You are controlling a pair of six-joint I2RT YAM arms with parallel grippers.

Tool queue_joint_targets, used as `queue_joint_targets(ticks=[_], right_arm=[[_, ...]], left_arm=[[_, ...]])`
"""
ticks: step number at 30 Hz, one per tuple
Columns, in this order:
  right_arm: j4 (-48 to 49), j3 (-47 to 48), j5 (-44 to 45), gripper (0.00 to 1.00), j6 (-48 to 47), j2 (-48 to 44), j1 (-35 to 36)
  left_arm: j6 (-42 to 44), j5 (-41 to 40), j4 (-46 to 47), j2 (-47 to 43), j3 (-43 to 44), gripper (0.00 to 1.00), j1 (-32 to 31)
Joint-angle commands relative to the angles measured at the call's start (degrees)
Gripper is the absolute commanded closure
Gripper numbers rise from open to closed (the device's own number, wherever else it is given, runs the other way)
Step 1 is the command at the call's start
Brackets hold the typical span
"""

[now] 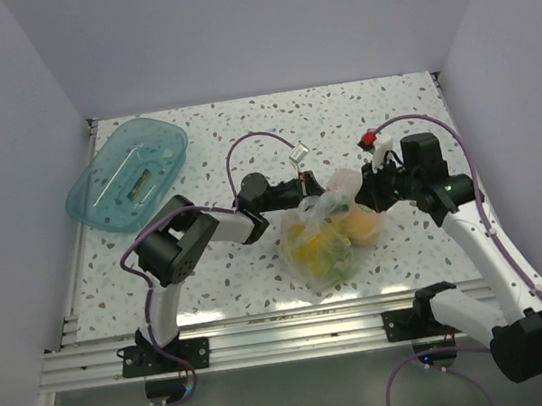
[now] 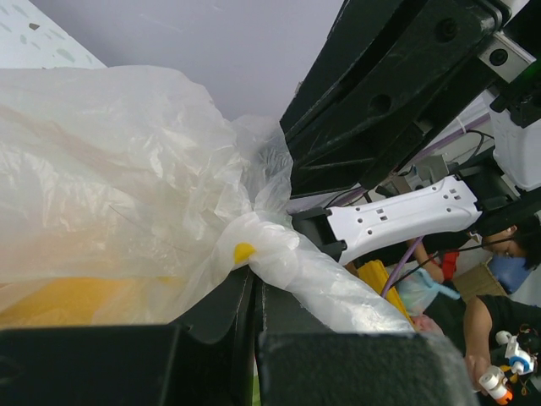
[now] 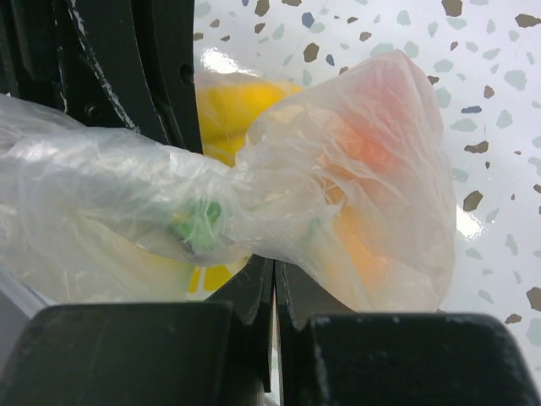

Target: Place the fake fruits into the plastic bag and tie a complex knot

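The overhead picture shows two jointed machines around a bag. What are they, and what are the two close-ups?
Those are two robot arms bolted at the near edge of a speckled table. The overhead picture comes from a fixed camera above them; each close-up comes from a camera on one arm's wrist, so its own black fingers fill the bottom. A clear plastic bag lies on the table with the fake fruits inside, yellow, orange and green showing through. The left gripper and the right gripper each pinch the bag's twisted top. A teal tray sits at the far left.
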Motion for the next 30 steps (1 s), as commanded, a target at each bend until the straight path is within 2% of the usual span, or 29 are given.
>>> queue_joint_targets(ticks=[1,6,11,14,20,25,30], right_arm=[[8.68,-1.94,0.54,1.00,4.13,-1.66,0.09],[10.90,-3.08,-0.86,1.00,5.18,-0.17,1.24],[10.02,-3.08,-8.24,0.80,3.17,-0.78,1.32],[6.08,-2.03,-9.30,0.72,-0.51,0.09,1.41],[-0.34,-0.80,-15.09,0.62,-6.32,1.41,1.41],[-2.81,0.25,-19.93,0.60,-9.31,2.82,1.59],[-5.00,1.40,-20.73,0.62,-11.78,3.88,1.50]], left_arm=[[0.66,-0.32,9.80,-2.29,1.55,1.00,-0.31],[0.58,-0.23,9.80,-2.20,1.82,1.00,-0.31],[1.19,-0.14,9.36,-2.28,1.56,1.00,-0.22],[2.33,-0.23,8.05,-2.46,1.38,1.00,0.04],[8.12,-1.20,2.69,-3.60,1.91,1.00,0.65],[11.64,-0.93,-2.31,-4.30,2.44,1.00,1.01],[17.97,-1.55,-8.91,-6.76,1.73,1.00,1.71]])
